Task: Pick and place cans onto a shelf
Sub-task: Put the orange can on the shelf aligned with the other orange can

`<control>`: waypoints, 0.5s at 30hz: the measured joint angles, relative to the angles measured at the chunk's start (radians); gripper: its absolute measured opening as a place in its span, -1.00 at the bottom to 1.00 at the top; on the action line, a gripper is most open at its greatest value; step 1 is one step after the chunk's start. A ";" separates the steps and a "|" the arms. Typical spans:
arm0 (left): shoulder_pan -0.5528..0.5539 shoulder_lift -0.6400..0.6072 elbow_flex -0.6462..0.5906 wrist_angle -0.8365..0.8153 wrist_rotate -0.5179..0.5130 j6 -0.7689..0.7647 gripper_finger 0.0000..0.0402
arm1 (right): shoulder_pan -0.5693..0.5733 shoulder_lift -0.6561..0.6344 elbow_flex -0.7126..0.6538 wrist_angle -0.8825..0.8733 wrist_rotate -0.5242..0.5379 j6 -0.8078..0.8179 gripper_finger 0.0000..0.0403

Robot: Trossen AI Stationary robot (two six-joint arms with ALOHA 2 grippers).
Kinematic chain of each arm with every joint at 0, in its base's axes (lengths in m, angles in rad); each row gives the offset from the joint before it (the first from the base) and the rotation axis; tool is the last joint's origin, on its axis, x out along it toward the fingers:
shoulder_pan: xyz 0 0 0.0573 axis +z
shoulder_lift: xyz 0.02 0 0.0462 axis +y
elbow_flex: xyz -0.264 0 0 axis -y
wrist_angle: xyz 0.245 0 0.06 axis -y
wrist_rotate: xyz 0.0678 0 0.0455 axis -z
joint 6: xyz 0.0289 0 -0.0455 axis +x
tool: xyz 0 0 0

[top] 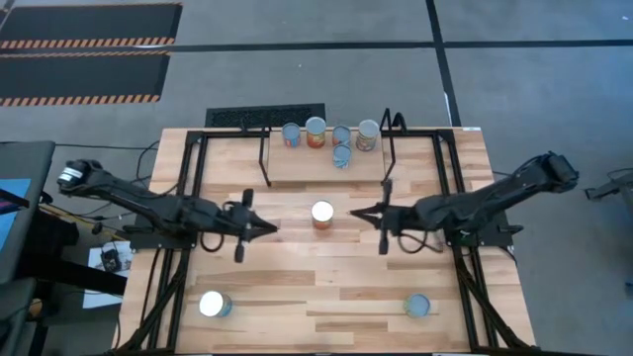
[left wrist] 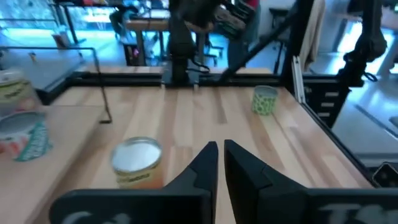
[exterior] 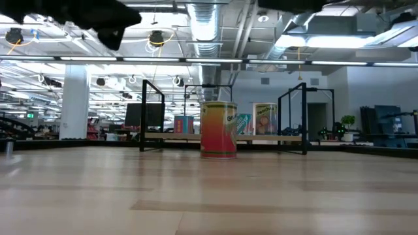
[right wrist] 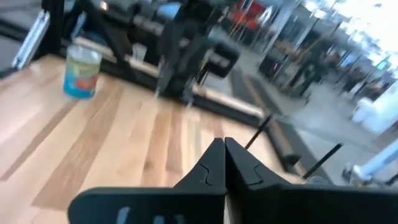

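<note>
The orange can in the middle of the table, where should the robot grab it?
Grab the small orange-sided can with the white round top around its curved sides, coming from above or from either arm's side. It stands upright with bare table around it, midway between the left pincer and right pincer.

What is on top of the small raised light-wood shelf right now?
Five cans show on the small raised light-wood shelf, grouped along its far edge; one sits slightly nearer. Whether any touch cannot be told. Both grippers, left and right, hover over the table, shut.
</note>
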 joint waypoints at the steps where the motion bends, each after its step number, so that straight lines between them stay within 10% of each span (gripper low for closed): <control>1: 0.002 -0.029 -0.026 0.008 -0.004 0.000 -0.91 | -0.004 0.033 0.025 -0.020 -0.001 0.014 -0.94; 15: 0.037 -0.178 -0.143 0.025 -0.036 0.004 -0.91 | -0.087 0.412 0.278 -0.409 -0.036 0.138 -0.65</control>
